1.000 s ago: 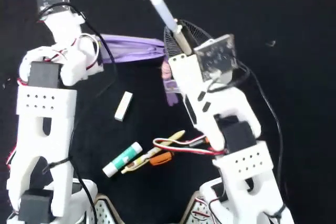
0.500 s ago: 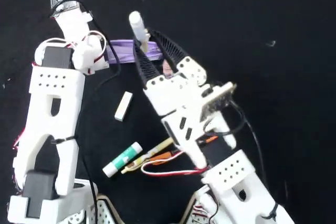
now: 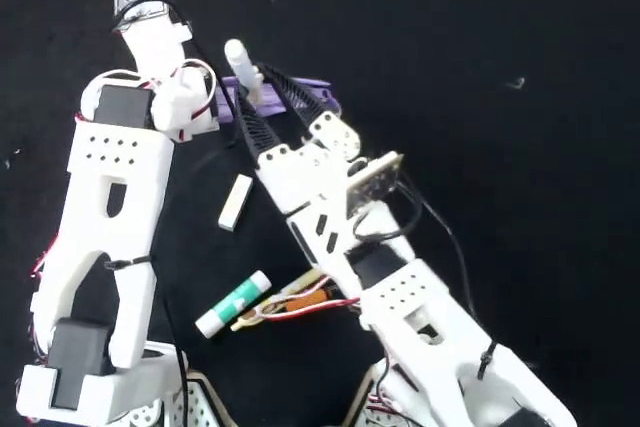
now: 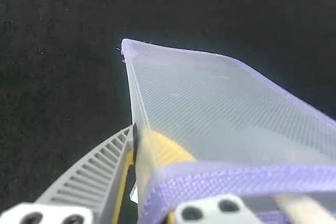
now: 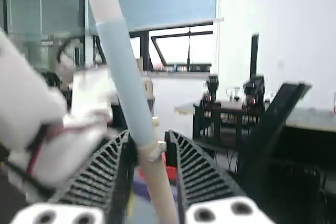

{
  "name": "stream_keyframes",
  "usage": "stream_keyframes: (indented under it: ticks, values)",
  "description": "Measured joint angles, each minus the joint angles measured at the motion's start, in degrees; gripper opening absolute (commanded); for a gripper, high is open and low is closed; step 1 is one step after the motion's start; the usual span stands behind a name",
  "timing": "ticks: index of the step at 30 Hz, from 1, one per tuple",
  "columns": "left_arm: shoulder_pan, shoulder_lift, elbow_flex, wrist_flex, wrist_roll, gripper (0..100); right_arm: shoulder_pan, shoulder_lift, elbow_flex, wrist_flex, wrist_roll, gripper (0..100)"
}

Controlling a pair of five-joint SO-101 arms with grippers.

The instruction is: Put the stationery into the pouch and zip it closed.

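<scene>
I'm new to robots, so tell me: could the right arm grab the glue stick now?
Probably not yet: the right gripper is shut on a pen, so it has no free grasp, though the glue stick lies uncovered.

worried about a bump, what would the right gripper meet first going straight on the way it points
Probably nothing near, just open room ahead of the right gripper, with its held pen leading. The left arm stands close beside that line. It would pass above the purple pouch.

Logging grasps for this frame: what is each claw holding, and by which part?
The right claw grips the pen by its lower barrel, white cap up; the left claw holds the pouch at its purple zip edge.
</scene>
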Motion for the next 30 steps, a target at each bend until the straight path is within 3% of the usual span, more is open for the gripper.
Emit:
stream_keyframes:
  ticks: [18, 25, 30]
  values:
    - [-0.97, 0.26, -0.70, -0.09, 0.00, 3, 2.29, 11.69, 0.35, -1.58, 0.00, 5.2]
    - [-0.97, 0.35, -0.70, -0.09, 0.00, 3, 1.85, 12.40, 0.26, -1.49, 0.00, 25.0]
    - [-0.70, 0.35, -0.62, -0.09, -0.09, 3, 1.67, 12.66, 0.26, -1.49, 0.18, 26.2]
